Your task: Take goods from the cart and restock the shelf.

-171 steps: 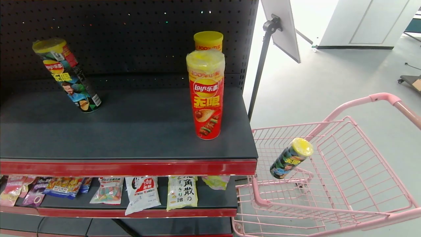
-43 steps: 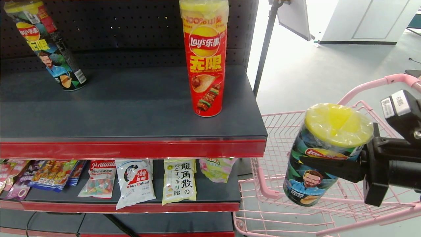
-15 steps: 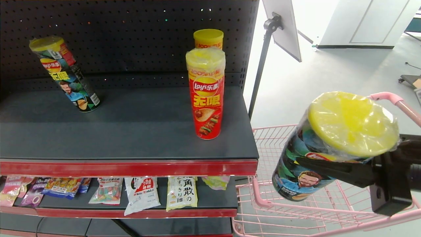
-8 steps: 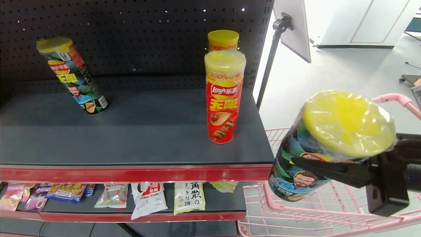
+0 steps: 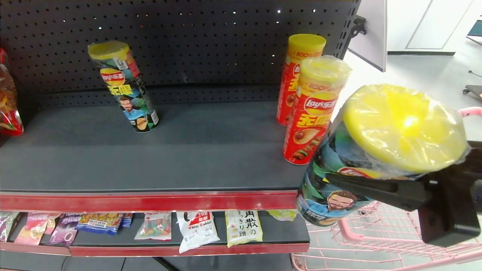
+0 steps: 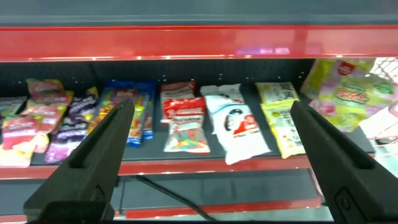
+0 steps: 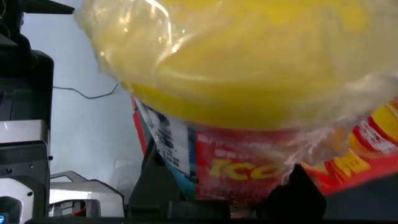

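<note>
Three chip cans stand on the dark matte top shelf [image 5: 150,158]. The blue-green can [image 5: 126,88] is upper left in the head view. The back red can [image 5: 295,75] and front red can [image 5: 314,116] are right of centre, one just behind the other. All are cylinders with yellow lids, and the front red one has clear film over its lid.

The held can [image 5: 354,162], also blue-green, fills the right of the frame. The right gripper [image 5: 380,169] has its black fingers clamped on the can's side, below a film-wrapped yellow lid. The can's base overlaps the shelf's right end, above the pink wire cart [image 5: 376,241].

A perforated pegboard [image 5: 188,37] backs the shelf, and a glossy red bag [image 5: 7,101] sits at the far left edge. The lower shelf [image 5: 188,249] carries a row of flat snack bags [image 5: 196,229].

The left wrist view shows those bags closer, between the left gripper [image 6: 211,112] fingers, which are spread wide. The right wrist view adds crinkled film, the lid and a red band under it, with dark fingers either side.
</note>
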Controlling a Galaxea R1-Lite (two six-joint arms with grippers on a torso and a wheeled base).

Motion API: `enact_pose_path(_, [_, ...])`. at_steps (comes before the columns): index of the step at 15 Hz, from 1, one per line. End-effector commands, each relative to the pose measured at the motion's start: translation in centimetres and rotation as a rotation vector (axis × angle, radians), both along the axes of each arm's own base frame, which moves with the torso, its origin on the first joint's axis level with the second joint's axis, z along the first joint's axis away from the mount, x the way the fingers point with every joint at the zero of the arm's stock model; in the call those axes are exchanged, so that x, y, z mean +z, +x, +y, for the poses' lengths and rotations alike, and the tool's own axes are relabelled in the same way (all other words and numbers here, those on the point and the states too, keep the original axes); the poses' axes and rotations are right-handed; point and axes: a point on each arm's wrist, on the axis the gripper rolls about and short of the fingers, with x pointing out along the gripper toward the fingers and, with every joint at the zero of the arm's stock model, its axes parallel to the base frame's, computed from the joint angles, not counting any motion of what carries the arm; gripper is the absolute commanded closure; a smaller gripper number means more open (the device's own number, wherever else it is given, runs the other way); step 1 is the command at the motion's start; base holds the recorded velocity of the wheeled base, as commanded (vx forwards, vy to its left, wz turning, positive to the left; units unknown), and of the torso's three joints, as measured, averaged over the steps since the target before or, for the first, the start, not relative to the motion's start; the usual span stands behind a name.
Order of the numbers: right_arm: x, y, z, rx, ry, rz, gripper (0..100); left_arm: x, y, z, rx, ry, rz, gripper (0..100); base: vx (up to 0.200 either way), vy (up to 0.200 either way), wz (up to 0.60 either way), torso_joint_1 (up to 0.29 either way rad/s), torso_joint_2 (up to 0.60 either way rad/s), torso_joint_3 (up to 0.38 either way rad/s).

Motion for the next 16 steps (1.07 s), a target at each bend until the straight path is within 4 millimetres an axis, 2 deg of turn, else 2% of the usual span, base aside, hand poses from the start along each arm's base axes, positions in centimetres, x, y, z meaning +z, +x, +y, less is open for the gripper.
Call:
enact_pose_path(1, [-0.04, 0.22, 0.42, 0.007, -0.005, 0.003, 100, -0.01, 0.01, 0.0, 0.0, -0.001, 0.001, 0, 0.0, 0.2, 0.0, 0.002, 0.0, 0.002])
enact_pose_path(14, [-0.46, 0.23, 0.44, 0.011, -0.014, 0.012, 100, -0.01, 0.01, 0.0, 0.0, -0.001, 0.001, 0, 0.0, 0.2, 0.0, 0.001, 0.0, 0.003])
enact_pose_path(16, [-0.59, 0.23, 0.43, 0.011, -0.018, 0.014, 100, -0.01, 0.01, 0.0, 0.0, -0.001, 0.001, 0, 0.0, 0.0, 0.0, 0.0, 0.0, 0.0])
